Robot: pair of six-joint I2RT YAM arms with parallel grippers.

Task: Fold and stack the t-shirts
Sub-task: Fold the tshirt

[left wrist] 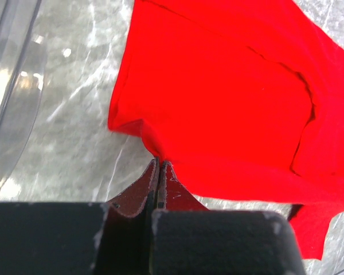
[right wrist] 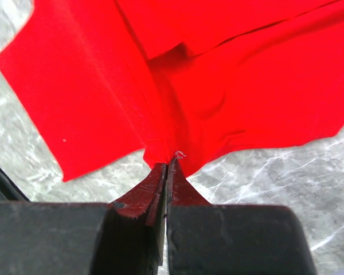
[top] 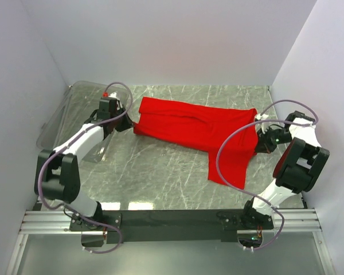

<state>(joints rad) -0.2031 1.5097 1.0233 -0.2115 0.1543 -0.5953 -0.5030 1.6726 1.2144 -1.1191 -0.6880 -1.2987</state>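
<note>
The left tool (left wrist: 159, 164) is clenched on the t-shirt (top: 195, 129). In its wrist view the two fingers are pressed flat together, and a pinch of red cloth runs into their tips at a corner of the garment. The right tool (right wrist: 167, 166) grips it the same way, its fingers tight together on a gathered fold at the opposite edge, with creases fanning out from that point.

The t-shirt is plain bright red with no print. It spans the gap between the two tools as a wide band. From the left tool it spreads ahead and toward the right tool. Close to the right tool, a broad flap turns off and reaches toward the arms' bases, ending short of the near edge. The cloth is raised off the desk at the gripped points.

Under the shirt is the desk (top: 160, 172), a grey-green marbled surface that shows bare on the near side of both tools and beyond the shirt. A clear plastic bin (top: 63, 123) stands on the outer side of the left tool, just beside that arm and apart from the shirt. Its curved transparent rim shows at the edge of the left wrist view
</note>
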